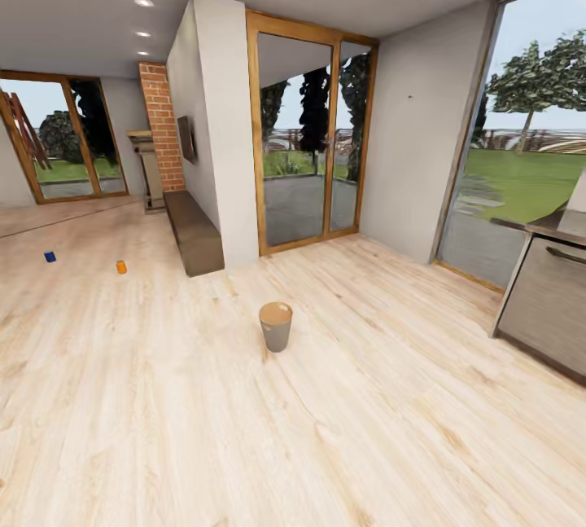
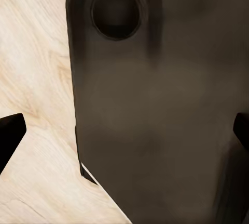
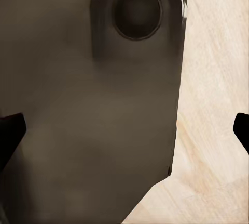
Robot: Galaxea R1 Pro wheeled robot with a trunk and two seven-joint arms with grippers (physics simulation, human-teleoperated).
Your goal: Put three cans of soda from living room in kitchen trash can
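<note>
The grey trash can [image 1: 276, 326] with its tan-brown inside stands upright on the wood floor, near the middle of the head view. Far off to the left, an orange soda can [image 1: 121, 267] and a dark blue soda can [image 1: 50, 256] stand on the floor, well apart from the bin. The second orange can is out of view. In the left wrist view my left gripper [image 2: 124, 135] is open, its dark fingertips [image 2: 9, 135] at the picture's edges, with nothing between them. My right gripper [image 3: 124, 133] is open too, fingertips [image 3: 10, 130] wide apart and empty.
A white partition wall [image 1: 216, 128] with a low dark ledge [image 1: 194, 232] juts out between the bin and the cans. Behind it stands a red-brick fireplace [image 1: 163, 132]. Glass doors [image 1: 313, 136] lie ahead. A steel-grey kitchen unit [image 1: 547, 299] stands at the right. A dark part of the robot's body [image 2: 155, 120] blocks both wrist views.
</note>
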